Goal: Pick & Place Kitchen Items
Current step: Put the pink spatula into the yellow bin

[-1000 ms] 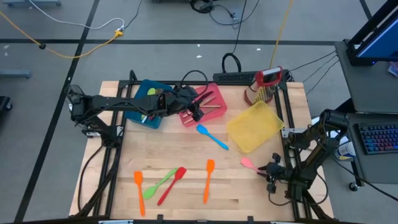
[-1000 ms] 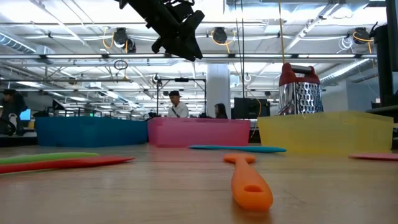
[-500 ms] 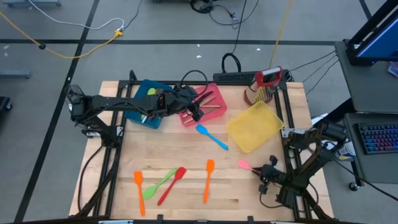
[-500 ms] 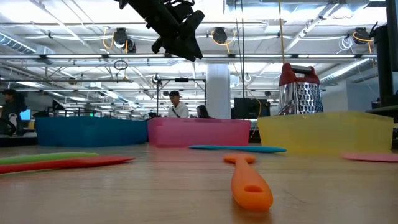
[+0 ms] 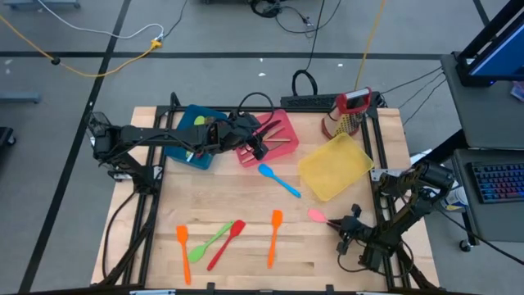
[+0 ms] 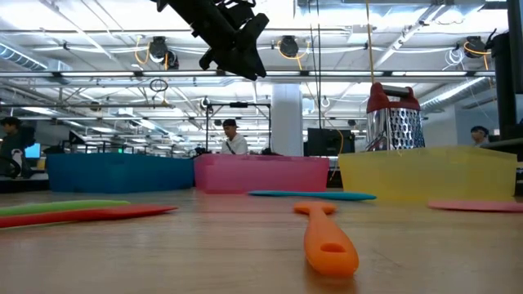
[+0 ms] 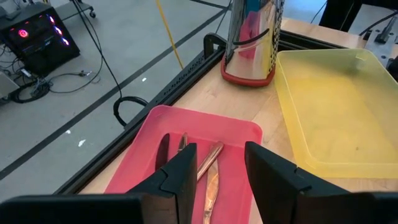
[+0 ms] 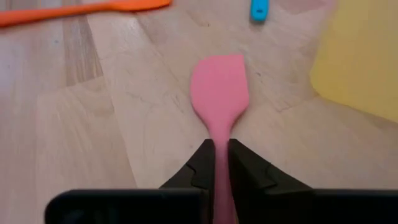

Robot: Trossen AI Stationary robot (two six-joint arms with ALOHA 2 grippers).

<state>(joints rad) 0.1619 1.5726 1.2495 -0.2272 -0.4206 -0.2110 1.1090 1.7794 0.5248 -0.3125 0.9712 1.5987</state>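
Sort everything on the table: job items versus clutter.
Job items: pink spatula, clamped by right gripper; blue spatula; orange spatulas; red spatula; green spatula; copper cutlery.

Lying about: grater, black cable.

My two arms are dark, jointed and slim, black cables trailing along them. Each gripper ends in two blocky black fingers (image 7: 186,177).

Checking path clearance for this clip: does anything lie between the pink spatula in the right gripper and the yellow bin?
Nothing visible does. The right gripper is shut on the pink silicone spatula, and only bare wooden table separates it from the yellow rectangular plastic bin.
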